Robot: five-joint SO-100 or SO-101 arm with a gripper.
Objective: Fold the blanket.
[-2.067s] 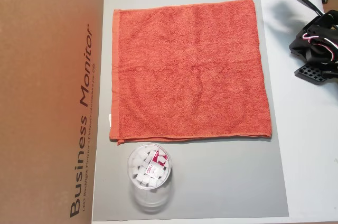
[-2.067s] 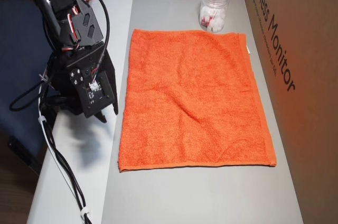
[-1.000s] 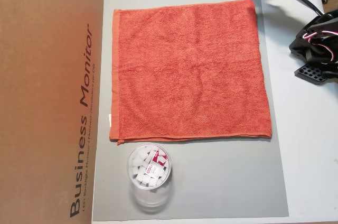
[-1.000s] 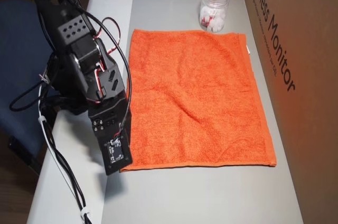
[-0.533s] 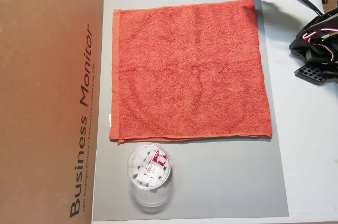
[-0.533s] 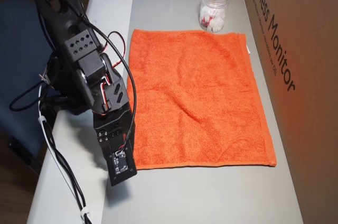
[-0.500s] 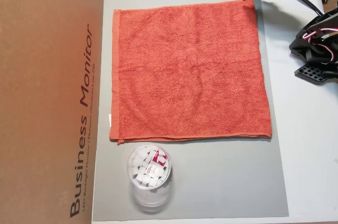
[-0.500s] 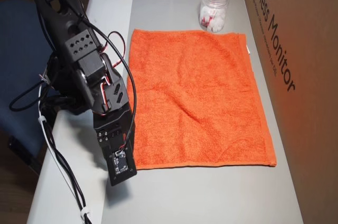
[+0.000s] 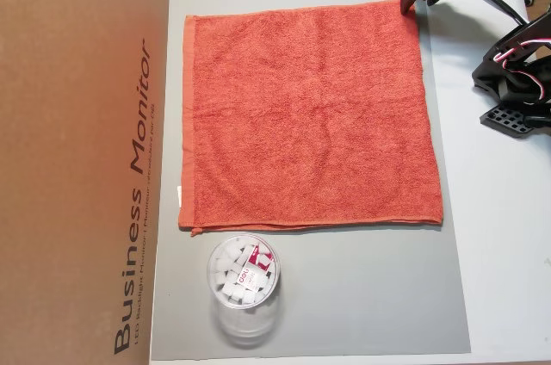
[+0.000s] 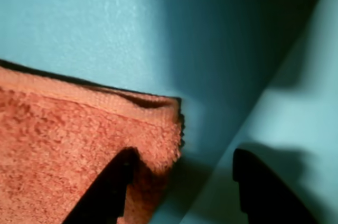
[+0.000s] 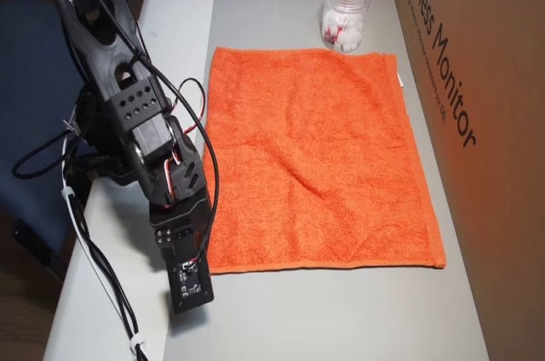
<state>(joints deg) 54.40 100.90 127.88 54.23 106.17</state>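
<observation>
so the blanket (image 9: 308, 115) lies flat on the grey mat (image 9: 362, 296). gripper (image 10: 182, 182) sits at its corner, fingers apart: one over the cloth, the other off the edge.

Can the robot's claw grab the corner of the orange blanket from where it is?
Probably yes. The gripper hangs open right over the blanket corner, one finger above the cloth, the other beyond its edge, nothing in between.
</observation>
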